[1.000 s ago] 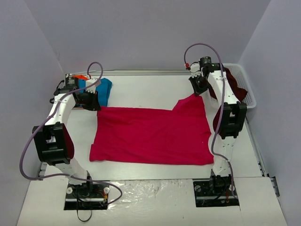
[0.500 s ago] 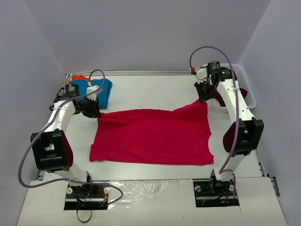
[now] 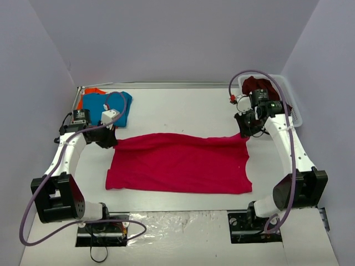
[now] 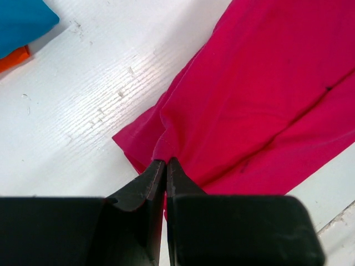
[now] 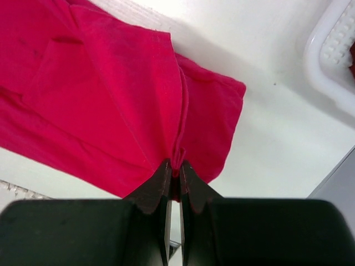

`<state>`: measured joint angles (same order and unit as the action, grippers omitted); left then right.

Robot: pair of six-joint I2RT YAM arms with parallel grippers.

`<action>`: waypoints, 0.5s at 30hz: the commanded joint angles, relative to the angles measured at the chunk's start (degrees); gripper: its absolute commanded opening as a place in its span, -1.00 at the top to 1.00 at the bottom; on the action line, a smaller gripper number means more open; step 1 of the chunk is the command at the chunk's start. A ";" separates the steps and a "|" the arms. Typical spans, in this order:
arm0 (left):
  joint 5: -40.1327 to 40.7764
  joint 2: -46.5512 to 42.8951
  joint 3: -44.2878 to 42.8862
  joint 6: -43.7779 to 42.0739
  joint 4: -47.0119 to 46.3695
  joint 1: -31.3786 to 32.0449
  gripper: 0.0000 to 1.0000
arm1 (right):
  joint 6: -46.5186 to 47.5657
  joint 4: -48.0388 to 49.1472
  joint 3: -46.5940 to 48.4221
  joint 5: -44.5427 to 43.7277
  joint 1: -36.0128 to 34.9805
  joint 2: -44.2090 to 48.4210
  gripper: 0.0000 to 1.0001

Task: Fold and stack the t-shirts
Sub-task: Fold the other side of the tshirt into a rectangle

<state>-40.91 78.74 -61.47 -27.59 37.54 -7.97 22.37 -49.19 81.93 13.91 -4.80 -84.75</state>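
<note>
**Both jaws pinch the far corners of the pink shirt**

The crimson-pink t-shirt (image 3: 177, 165) lies spread across the middle of the bench (image 3: 183, 108), its near hem flat toward 6 o'clock. Its far edge runs as a nearly straight line between the 2 arms.

The left arm (image 3: 69, 149) reaches in from 9 o'clock. The left jaws are pressed together on a gathered fold at the shirt's 10 o'clock corner. In the left wrist view the tips meet on the cloth with no gap between them, and another layer of pink cloth shows just beside the pinched fold.

The right arm (image 3: 288, 144) bends in from 3 o'clock. The right jaws pinch a bunched hem at the shirt's 2 o'clock corner. The right wrist view shows the seam pulled up into a ridge between the tips.

At 10 o'clock on the bench a blue t-shirt (image 3: 117, 105) rests on an orange t-shirt (image 3: 87, 94), near the left jaws but apart from the pink cloth. At 2 o'clock a white mesh basket (image 3: 294, 108) holds a dark maroon t-shirt (image 3: 258, 84), heaped loosely.
</note>
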 commanded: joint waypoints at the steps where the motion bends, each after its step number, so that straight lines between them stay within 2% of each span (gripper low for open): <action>1: -1.11 -2.54 1.18 -5.97 0.16 -0.47 0.95 | -0.31 -3.10 -3.17 0.06 0.23 4.06 1.00; 9: -0.23 -2.63 5.04 -9.67 0.60 -0.47 0.95 | 1.27 -3.98 -9.24 -0.99 -0.12 6.70 1.00; 15: 0.74 -0.70 5.40 -12.22 1.04 -0.47 0.95 | 2.24 -5.39 -12.49 -1.43 -0.39 4.86 1.00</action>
<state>-40.16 77.76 -55.90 -36.49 37.80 -7.97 23.33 -51.07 70.87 13.67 -4.93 -80.03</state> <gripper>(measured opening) 0.031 0.026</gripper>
